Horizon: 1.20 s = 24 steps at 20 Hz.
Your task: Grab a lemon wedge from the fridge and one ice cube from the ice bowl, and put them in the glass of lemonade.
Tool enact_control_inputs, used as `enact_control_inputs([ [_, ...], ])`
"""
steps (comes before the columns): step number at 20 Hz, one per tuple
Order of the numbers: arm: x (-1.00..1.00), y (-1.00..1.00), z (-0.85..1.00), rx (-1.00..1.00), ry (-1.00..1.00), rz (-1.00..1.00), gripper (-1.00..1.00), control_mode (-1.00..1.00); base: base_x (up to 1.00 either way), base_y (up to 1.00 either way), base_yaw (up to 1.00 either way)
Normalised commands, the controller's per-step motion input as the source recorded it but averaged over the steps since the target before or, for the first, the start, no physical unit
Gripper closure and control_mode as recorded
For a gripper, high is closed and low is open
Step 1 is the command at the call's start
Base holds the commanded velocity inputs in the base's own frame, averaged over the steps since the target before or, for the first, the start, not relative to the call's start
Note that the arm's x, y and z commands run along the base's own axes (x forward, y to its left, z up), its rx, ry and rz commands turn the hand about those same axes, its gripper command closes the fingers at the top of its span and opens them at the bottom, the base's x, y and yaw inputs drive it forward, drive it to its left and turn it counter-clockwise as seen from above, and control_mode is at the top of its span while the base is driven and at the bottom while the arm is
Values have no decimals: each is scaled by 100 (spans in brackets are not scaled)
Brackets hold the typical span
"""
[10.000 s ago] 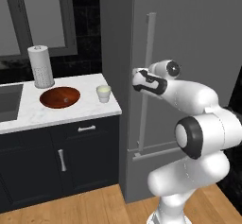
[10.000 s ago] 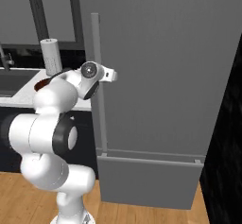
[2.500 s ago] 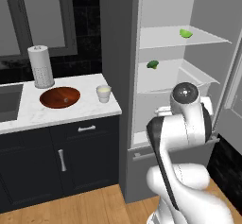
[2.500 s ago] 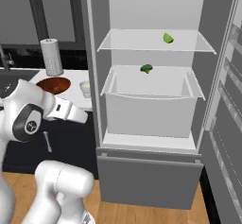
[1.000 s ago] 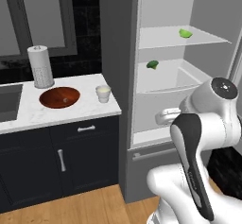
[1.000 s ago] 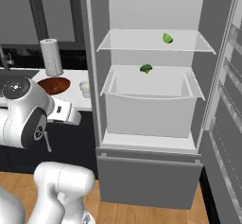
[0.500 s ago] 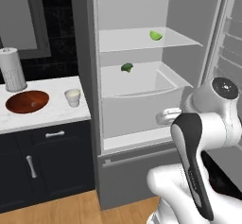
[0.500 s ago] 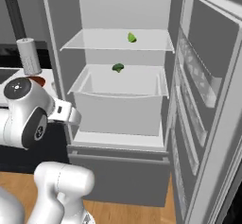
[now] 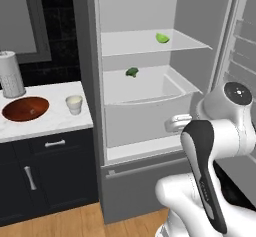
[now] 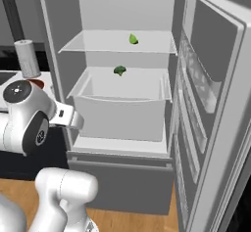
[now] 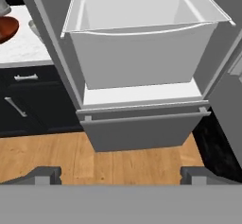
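Hand view: my pincer [image 11: 121, 173] has its fingers spread wide apart, holding nothing, aimed at the open fridge [image 9: 145, 11]. The lemon wedge [image 9: 162, 38] lies on the fridge's upper shelf, above the darker green piece [image 9: 132, 72]. The ice bowl [image 9: 25, 108] and glass of lemonade [image 9: 74, 104] sit on the tabletop [image 9: 50, 123] left of the fridge.

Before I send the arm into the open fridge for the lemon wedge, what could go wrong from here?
1. Two green pieces sit inside: the lemon wedge on the upper shelf and a darker lumpy piece lower down; grabbing the wrong one is likely.
2. The open gripper points low, toward the white drawer, so reaching up may clip the shelf edge.
3. The open door stands close beside the arm.
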Motion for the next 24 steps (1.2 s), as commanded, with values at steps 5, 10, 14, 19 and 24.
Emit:
enact_control_inputs([
  [5,0,0,0,0,0,0,-100,100,50,-35,0],
  [10,0,0,0,0,0,0,-100,100,36,-49,0],
  [14,0,0,0,0,0,0,-100,100,36,-27,0],
  [19,0,0,0,0,0,0,-100,100,43,-9,0],
  [24,0,0,0,0,0,0,-100,100,42,0,0],
])
